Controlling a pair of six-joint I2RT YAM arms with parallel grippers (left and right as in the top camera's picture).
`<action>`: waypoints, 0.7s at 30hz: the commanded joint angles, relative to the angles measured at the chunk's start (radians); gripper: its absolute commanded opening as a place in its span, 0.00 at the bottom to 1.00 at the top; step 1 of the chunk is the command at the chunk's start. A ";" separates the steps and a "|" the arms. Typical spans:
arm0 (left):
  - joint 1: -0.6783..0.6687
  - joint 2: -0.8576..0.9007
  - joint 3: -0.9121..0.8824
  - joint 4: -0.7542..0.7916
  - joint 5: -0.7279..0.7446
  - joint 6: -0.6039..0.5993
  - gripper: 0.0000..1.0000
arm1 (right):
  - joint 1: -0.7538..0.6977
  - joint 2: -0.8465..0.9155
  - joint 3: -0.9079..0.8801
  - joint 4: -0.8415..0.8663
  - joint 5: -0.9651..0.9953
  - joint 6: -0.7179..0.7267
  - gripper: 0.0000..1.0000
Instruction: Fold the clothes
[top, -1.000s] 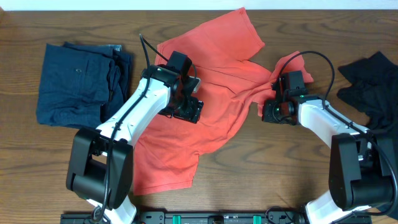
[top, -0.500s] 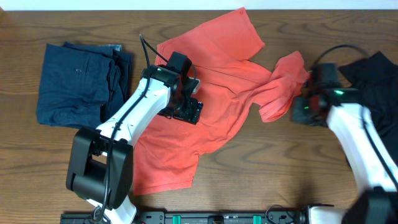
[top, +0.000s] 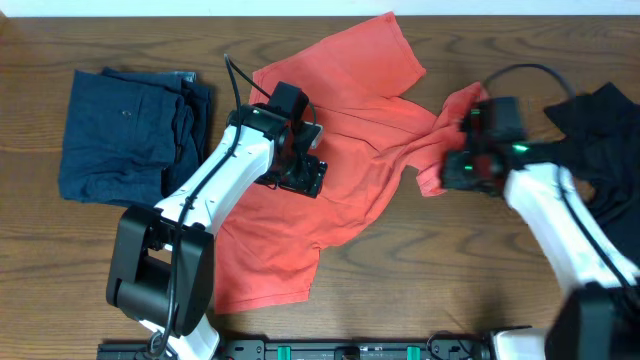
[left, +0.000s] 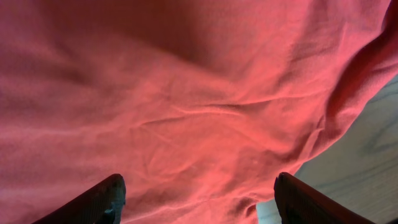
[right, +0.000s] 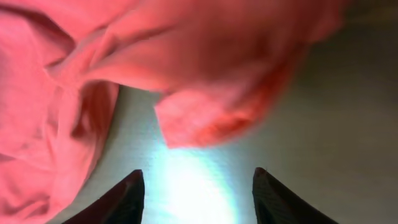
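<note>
The wooden bench (top: 400, 290) carries the coral-red T-shirt (top: 350, 140) spread rumpled across its middle, one sleeve bunched toward the right. A dark navy garment (top: 120, 135) lies folded at the far left, apart from the shirt, and a crumpled black garment (top: 600, 130) lies at the right edge. The left pincer (left: 199, 180) hangs released over the shirt's body with only flat cloth below its spread fingers, while the right pincer (right: 199, 180) is also released, over bare bench just beside the bunched sleeve.
</note>
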 joint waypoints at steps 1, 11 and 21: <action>-0.002 -0.003 0.000 -0.002 0.010 0.002 0.78 | 0.079 0.111 -0.013 0.066 0.046 -0.026 0.55; -0.002 -0.003 0.000 -0.005 0.010 0.002 0.77 | 0.124 0.294 -0.013 0.136 0.231 0.016 0.49; -0.002 -0.003 0.000 -0.006 0.010 0.002 0.77 | 0.109 0.248 0.017 0.004 0.291 0.017 0.01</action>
